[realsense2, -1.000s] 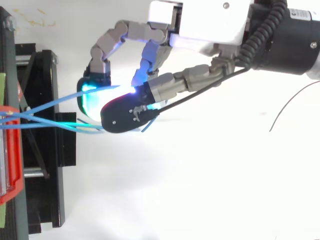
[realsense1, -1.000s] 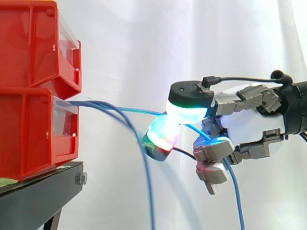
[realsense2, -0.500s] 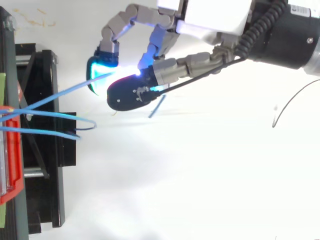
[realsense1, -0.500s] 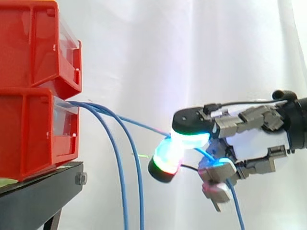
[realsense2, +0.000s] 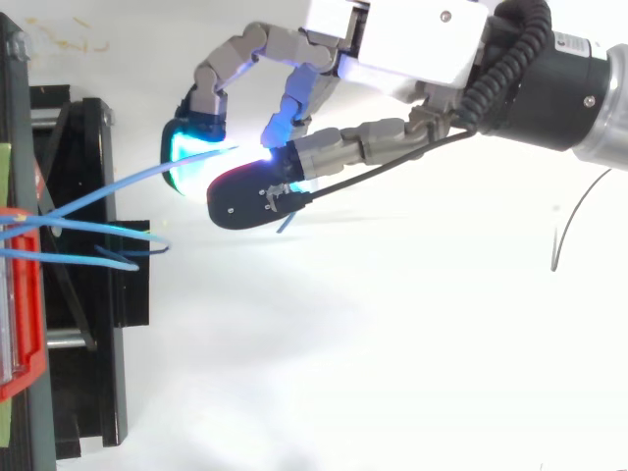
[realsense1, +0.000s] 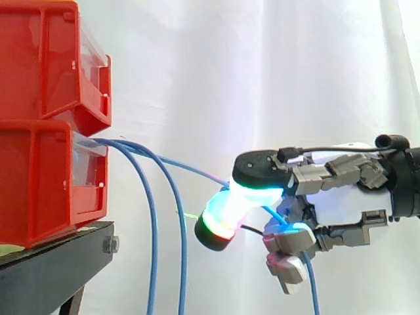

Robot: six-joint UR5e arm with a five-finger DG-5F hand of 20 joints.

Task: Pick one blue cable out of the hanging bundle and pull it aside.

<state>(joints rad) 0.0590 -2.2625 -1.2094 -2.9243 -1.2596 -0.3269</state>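
Observation:
To the right of the red bins (realsense1: 46, 118), my hand (realsense1: 341, 197) pinches one blue cable (realsense1: 190, 172) between its glowing fingertips (realsense1: 252, 191) and thumb. That cable runs taut from the lower bin's front down to the hand, and its free end hangs below the hand. From above, the same cable (realsense2: 108, 186) slants away from the bin to the hand (realsense2: 402, 39). Two other blue cables (realsense1: 149, 216) (realsense1: 182, 223) hang down in arcs close to the bins, apart from the hand.
The red bins sit stacked on a black stand (realsense1: 52, 269) at the left, with a white curtain behind. In the top view the stand (realsense2: 88, 324) and bin edge (realsense2: 25, 294) lie along the left side.
Two cables slipped away from the hand and swung back to hang near the bins. The hand kept one cable, shifted sideways from the bundle and sank a little.

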